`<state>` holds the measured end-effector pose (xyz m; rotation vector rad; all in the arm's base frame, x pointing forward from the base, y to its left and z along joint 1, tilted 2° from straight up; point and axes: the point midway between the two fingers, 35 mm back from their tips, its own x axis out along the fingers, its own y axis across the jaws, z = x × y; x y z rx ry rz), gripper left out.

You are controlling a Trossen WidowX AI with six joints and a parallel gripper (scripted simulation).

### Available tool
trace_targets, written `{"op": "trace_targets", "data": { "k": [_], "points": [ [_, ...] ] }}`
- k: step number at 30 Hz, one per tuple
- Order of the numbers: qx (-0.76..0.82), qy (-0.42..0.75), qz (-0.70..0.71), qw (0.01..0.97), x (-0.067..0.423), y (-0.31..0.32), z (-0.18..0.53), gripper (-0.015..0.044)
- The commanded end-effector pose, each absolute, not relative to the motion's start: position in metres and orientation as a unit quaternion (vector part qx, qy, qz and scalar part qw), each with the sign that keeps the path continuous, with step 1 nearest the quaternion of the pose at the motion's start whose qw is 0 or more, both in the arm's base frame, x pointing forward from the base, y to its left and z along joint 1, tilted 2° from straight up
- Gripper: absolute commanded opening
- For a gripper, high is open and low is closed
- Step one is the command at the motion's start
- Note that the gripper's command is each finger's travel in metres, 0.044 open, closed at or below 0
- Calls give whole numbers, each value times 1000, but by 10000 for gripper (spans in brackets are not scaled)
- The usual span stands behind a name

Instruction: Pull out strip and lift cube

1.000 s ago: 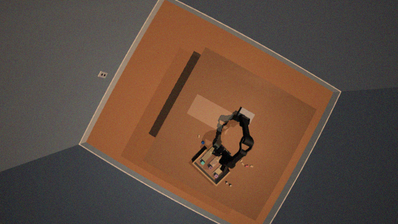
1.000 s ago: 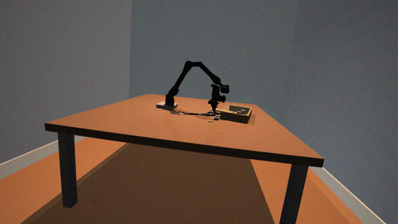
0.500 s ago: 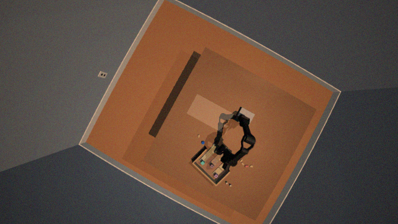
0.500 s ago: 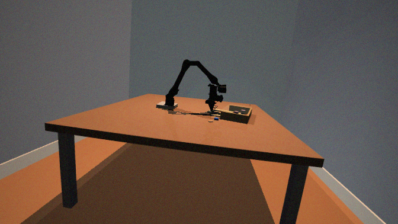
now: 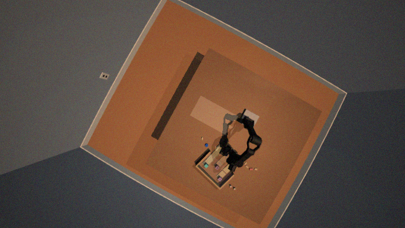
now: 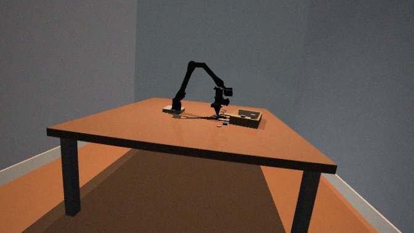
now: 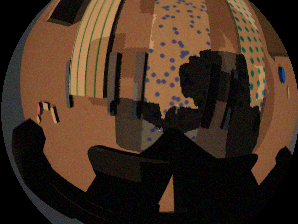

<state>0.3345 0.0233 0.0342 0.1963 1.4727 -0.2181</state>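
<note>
A shallow wooden tray (image 5: pixel 199 157) (image 6: pixel 244 122) stands on the table. Three strips run out of it toward the arm's base. In the wrist view they are a green-striped strip (image 7: pixel 100 36), a blue-dotted strip (image 7: pixel 169 36) and a teal-dotted strip (image 7: pixel 249 43). Small cubes sit at the strips' far ends in the tray: a teal cube (image 5: pixel 206 165) and two purple cubes (image 5: pixel 217 166) (image 5: pixel 219 179) (image 6: pixel 243 116). No label is readable. My gripper (image 6: pixel 216 113) (image 7: pixel 166 119) is shut, tip down at table level on the near end of the blue-dotted strip, just outside the tray.
A small blue piece (image 5: pixel 206 145) (image 6: pixel 225 123) (image 7: pixel 282 72) lies on the table beside the tray. Other tiny pieces (image 5: pixel 251 168) (image 5: pixel 232 186) (image 7: pixel 47 111) lie scattered around it. The arm's base (image 6: pixel 173 109) stands on a pale plate further back.
</note>
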Motion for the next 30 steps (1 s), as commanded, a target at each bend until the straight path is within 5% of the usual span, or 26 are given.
{"op": "trace_targets", "data": {
  "k": [1, 30],
  "points": [
    [90, 676, -100, 725, 323, 26, 29, 0],
    [90, 677, -100, 723, 280, 39, 25, 0]
  ]
}}
